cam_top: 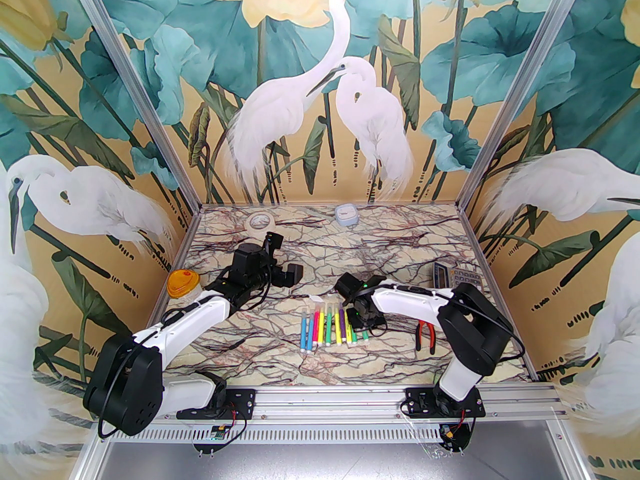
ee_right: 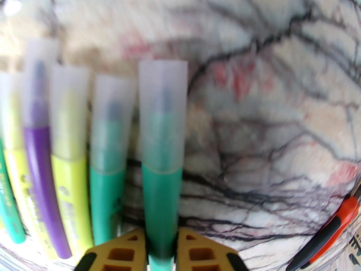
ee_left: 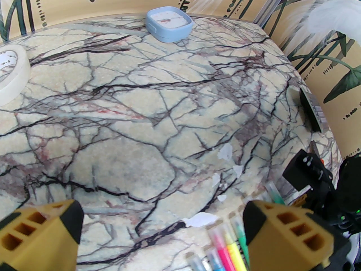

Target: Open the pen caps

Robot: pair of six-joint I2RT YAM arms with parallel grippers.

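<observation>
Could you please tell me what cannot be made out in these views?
- Right wrist view: blur makes the barrel print unreadable; the bottom edge cuts off the green marker held by the right gripper; the right edge cuts the pliers.
- Top view: the gripper's own body hides that grip.
- Left wrist view: the bottom edge and the left gripper's finger cut off the markers.

Pen caps [ee_right: 163,109]: translucent, whitish, widening slightly toward flat ends, dark tips dimly visible inside. All seated on the far ends of markers [cam_top: 328,329] lying flat, side by side, in a row left of the pliers [ee_right: 342,214]. Closest to the pliers, the cap of a green marker [ee_right: 161,196], reaching farther away than its neighbours. Then, going away from the pliers, caps on green, yellow, purple and yellow barrels. Beyond those, too blurred to tell.
</observation>
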